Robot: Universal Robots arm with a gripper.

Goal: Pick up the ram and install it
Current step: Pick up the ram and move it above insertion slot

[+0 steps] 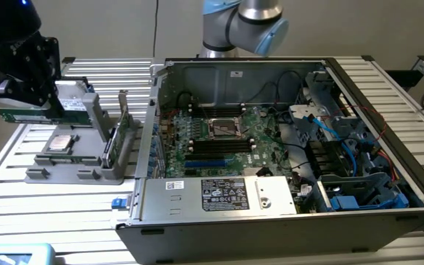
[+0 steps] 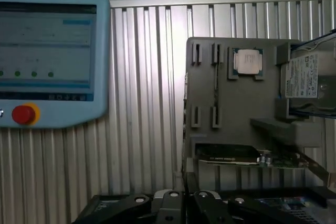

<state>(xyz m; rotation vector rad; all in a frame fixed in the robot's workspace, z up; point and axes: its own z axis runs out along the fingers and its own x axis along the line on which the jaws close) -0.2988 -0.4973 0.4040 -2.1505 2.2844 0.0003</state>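
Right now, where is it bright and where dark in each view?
Exterior view: the ribbed metal table is bright, the open black computer case is shadowed inside. Wrist view: the light-blue pendant's screen glows pale; the grey plastic holder looks dim.

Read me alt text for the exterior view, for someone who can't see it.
A robot arm's black pincer holds the thin green ram over a grey parts holder at the exterior view's left. Toward the exterior view's right, an open computer case lies on a slatted metal table, its motherboard exposed.
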